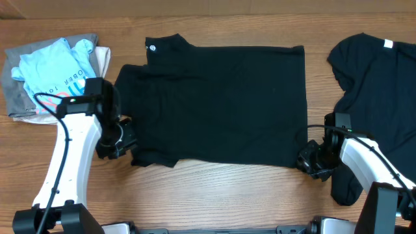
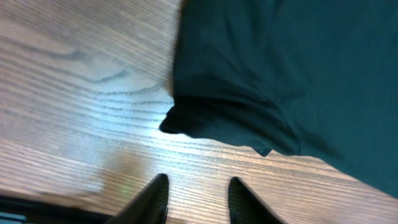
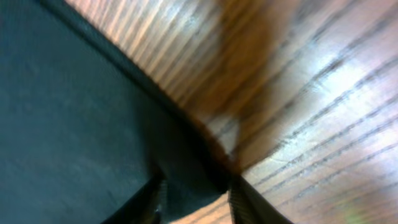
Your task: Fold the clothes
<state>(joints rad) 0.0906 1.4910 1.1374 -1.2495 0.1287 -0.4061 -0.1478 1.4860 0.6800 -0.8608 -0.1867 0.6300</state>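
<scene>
The shirt (image 1: pixel 221 104) lies flat mid-table, long side left to right, so both near corners are in reach. The left gripper (image 2: pixel 198 182) sits just off the near-left sleeve corner, fingers partly apart, nothing in them. The right gripper (image 3: pixel 196 186) has the near-right hem corner between its fingers, but it's too blurry to tell if it's pinched. I'd guess the near edge gets folded toward the far side. The spare shirt (image 1: pixel 380 78) waits at the right.

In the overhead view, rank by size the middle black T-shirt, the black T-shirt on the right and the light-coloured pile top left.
1. middle black T-shirt
2. right black T-shirt, cut off at the frame edge, so its full size is unsure
3. light-coloured pile
</scene>
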